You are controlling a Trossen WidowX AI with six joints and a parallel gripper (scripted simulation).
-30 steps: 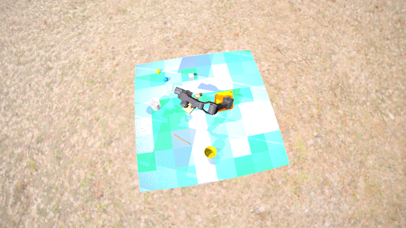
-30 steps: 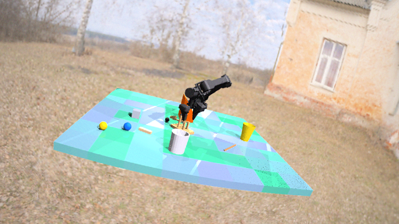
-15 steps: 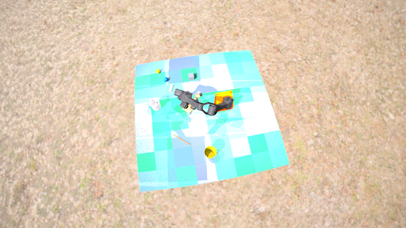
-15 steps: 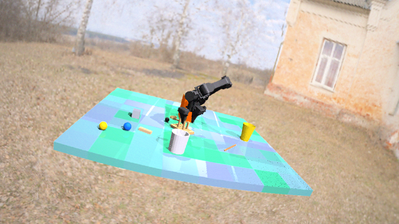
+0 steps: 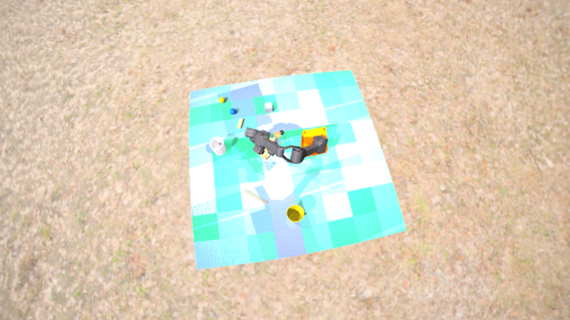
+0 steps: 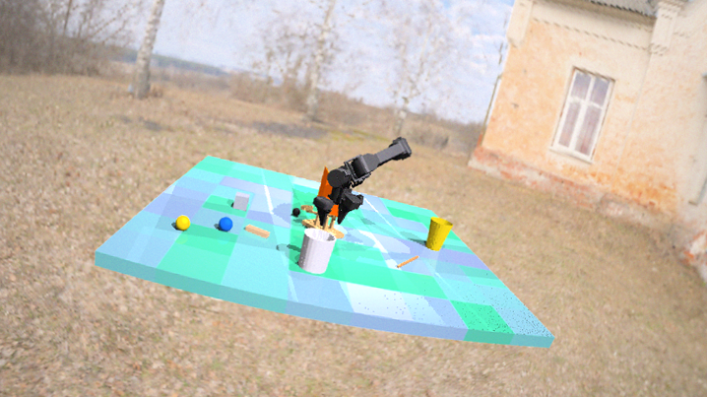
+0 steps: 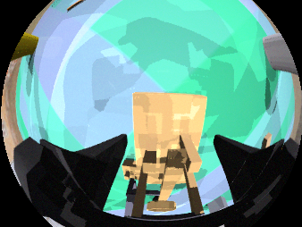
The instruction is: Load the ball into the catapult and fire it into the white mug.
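The tan wooden catapult (image 5: 265, 154) (image 7: 170, 113) stands mid-table with its flat base end pointing between the white mug and the yellow cup. My gripper (image 6: 332, 224) (image 7: 173, 139) is open and empty, pointing down, its fingers on either side of the catapult in the wrist view. The arm hides part of the catapult in the top view. The white mug (image 5: 217, 146) (image 6: 315, 253) (image 7: 282, 54) stands upright at the table's left in the top view. A black ball (image 5: 282, 132) (image 6: 296, 212) is beside the catapult's cup end. A blue ball (image 5: 232, 111) (image 6: 225, 223) and a yellow ball (image 5: 221, 100) (image 6: 183, 223) lie farther off.
A yellow cup (image 5: 295, 213) (image 6: 438, 234) (image 7: 26, 46) stands upright across from the balls. A thin stick (image 5: 255, 197) (image 6: 408, 261), a small tan block (image 5: 240, 123) (image 6: 257, 231) and a pale cube (image 5: 268, 107) (image 6: 241, 201) lie on the table. An orange object (image 5: 314, 135) (image 6: 324, 182) is by the arm's base.
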